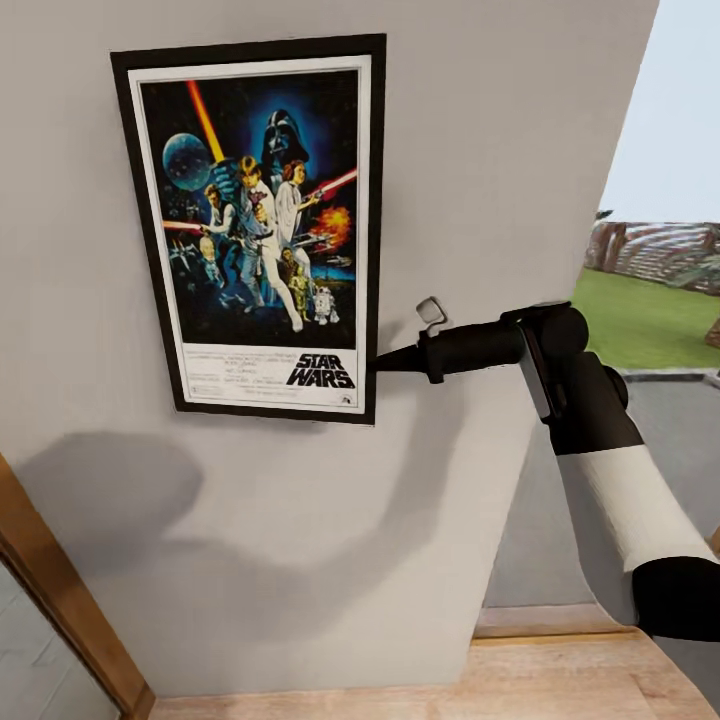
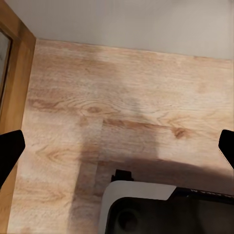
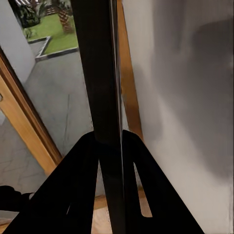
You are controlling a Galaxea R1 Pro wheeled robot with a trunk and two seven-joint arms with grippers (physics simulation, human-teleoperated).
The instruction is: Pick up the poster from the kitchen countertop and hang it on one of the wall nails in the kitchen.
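Poster (image 1: 262, 225) looks thin, stiff and light in front of the wall (image 1: 480, 130); right pincer (image 1: 385, 361) clamped edge-on at its right-hand frame rim, left pincer (image 2: 117, 148) apart.

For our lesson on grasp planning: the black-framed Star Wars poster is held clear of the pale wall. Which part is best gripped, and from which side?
Grip the thin right-hand edge of the black-framed Star Wars poster near its lower corner, coming in sideways from the right along the pale grey wall. The poster is held clear of the wall, so its rim can be pinched. The right gripper is shut on that edge so, one finger on each face.
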